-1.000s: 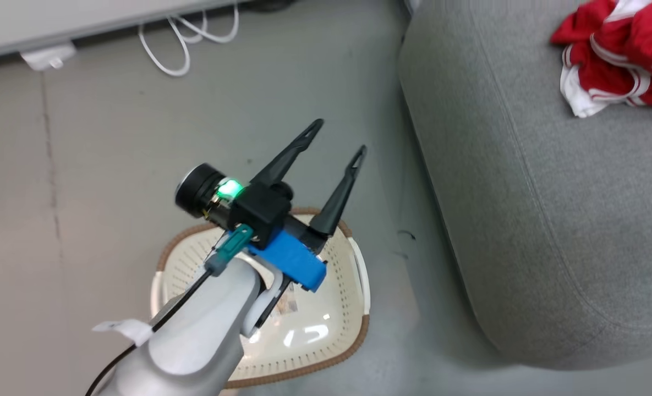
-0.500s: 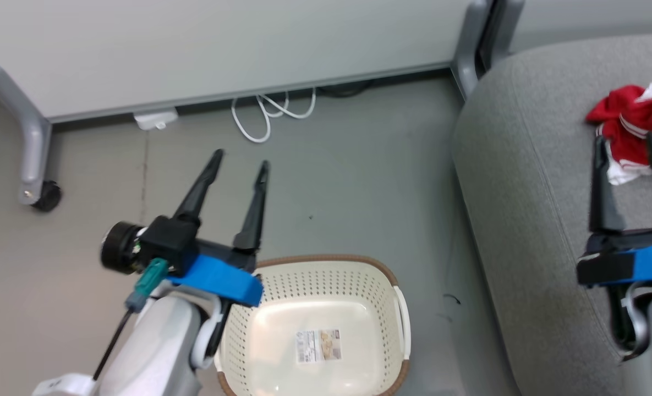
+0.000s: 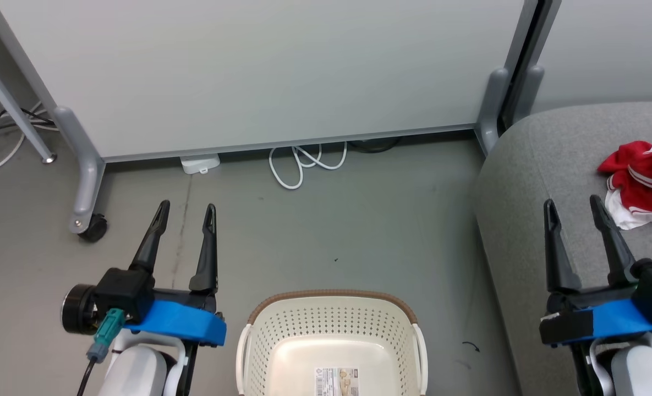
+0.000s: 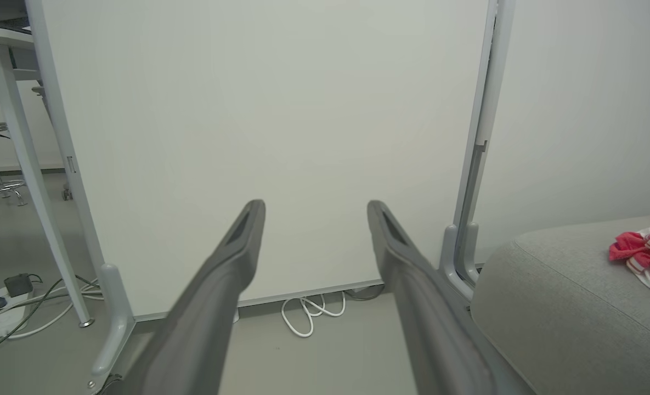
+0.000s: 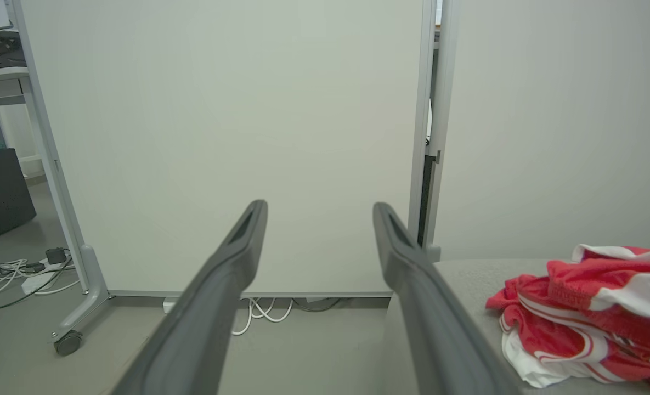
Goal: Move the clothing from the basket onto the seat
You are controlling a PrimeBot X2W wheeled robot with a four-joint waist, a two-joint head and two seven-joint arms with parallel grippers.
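The red and white clothing (image 3: 640, 175) lies in a crumpled heap on the grey seat (image 3: 524, 198), at the right side of the head view. The basket (image 3: 331, 296) stands on the floor between the two arms, just left of the seat, and a label sticker (image 3: 337, 381) shows on its inside bottom. The left gripper (image 3: 188, 206) hovers over the floor to the left of the basket, its fingers spread apart and holding nothing. The right gripper (image 3: 572, 201) hangs above the seat near the clothing without touching it, its fingers likewise apart with nothing between them. A pale partition panel (image 3: 276, 71) stands behind, with a coiled white cable (image 3: 306, 165) at its foot.
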